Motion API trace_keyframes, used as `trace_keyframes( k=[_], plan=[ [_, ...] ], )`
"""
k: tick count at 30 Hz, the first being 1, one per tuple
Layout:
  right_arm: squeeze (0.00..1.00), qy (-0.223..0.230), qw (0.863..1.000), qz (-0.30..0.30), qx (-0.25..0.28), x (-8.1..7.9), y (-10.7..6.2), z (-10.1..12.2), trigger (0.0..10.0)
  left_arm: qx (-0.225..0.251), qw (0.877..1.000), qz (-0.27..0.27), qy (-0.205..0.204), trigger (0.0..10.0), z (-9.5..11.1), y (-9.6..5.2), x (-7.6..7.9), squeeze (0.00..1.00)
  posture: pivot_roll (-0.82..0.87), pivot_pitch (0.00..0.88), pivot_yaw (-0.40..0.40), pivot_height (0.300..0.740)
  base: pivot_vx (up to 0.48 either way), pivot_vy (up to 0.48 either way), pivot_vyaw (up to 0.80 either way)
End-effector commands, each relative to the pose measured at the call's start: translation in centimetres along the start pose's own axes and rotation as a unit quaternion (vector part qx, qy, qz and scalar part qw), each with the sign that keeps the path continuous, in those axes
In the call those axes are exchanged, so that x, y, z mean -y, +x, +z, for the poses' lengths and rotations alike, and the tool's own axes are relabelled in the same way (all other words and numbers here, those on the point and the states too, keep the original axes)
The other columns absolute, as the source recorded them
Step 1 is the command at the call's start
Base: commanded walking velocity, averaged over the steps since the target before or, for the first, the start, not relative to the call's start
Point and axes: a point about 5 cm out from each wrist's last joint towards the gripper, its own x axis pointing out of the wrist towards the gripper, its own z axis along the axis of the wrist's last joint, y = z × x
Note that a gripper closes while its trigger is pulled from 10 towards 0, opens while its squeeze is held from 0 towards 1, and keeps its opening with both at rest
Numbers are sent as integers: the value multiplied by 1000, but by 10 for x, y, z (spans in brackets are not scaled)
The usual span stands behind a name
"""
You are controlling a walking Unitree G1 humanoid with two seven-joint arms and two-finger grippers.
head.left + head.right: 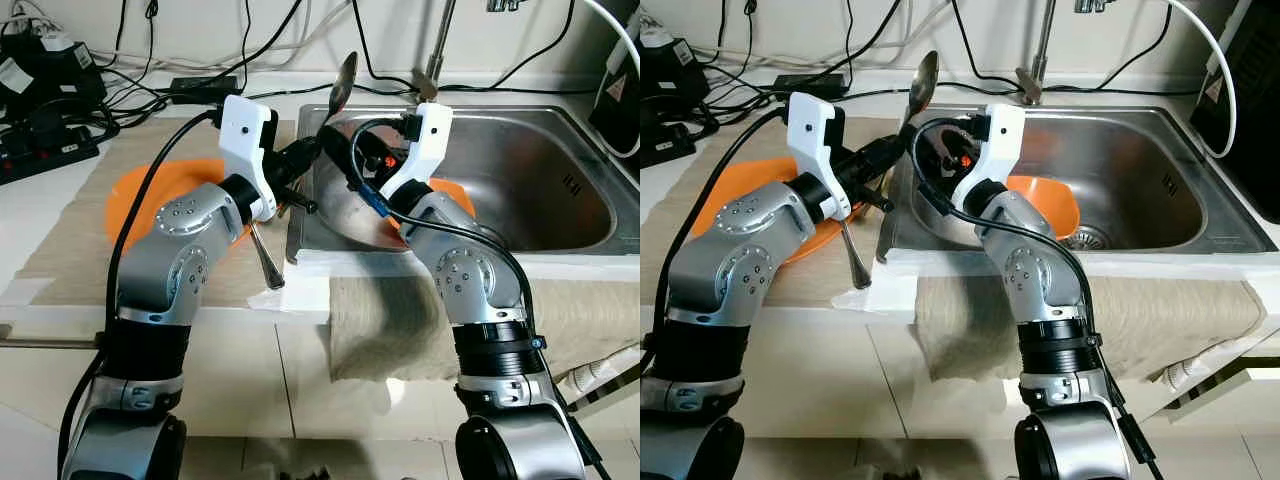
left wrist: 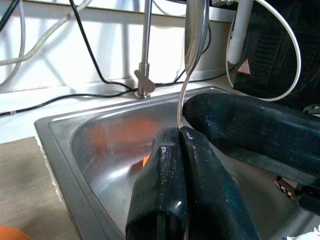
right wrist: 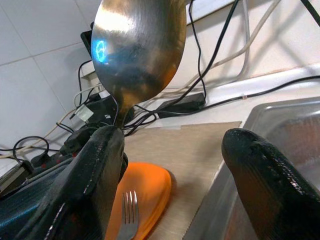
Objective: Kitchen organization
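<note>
A metal spoon stands upright over the left rim of the steel sink, bowl up. My left gripper is shut on its handle; the left wrist view shows both fingers pinching the thin handle. My right gripper is open just beside it, one finger close against the handle below the spoon's bowl, the other finger apart over the sink. An orange plate lies on the mat at the left with a fork on it. A second orange plate lies in the sink.
The fork's handle reaches toward the counter's front edge. A faucet stands behind the sink. Power strips and cables crowd the back left. A cloth hangs over the counter front. A black appliance is at the right.
</note>
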Motion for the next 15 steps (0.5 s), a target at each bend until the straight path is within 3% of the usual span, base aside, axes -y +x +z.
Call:
trace_keyframes(
  k=[1, 11, 15],
  plan=[
    [0, -8, 1000, 11, 7, -5, 5, 5, 10000, 7, 1000, -18, 10, 0, 5, 1, 6, 0, 29, 0, 25, 740, 0, 0, 0],
    [0, -6, 1000, 19, 4, -8, 4, 3, 10000, -8, 1000, -9, 11, 0, 0, 2, 1, 0, 26, 0, 27, 740, 0, 0, 0],
    [0, -2, 999, 32, 9, -12, 3, 5, 10000, -15, 1000, 8, -15, 0, -5, 3, -4, 0, 28, 0, 27, 740, 0, 0, 0]
  ],
)
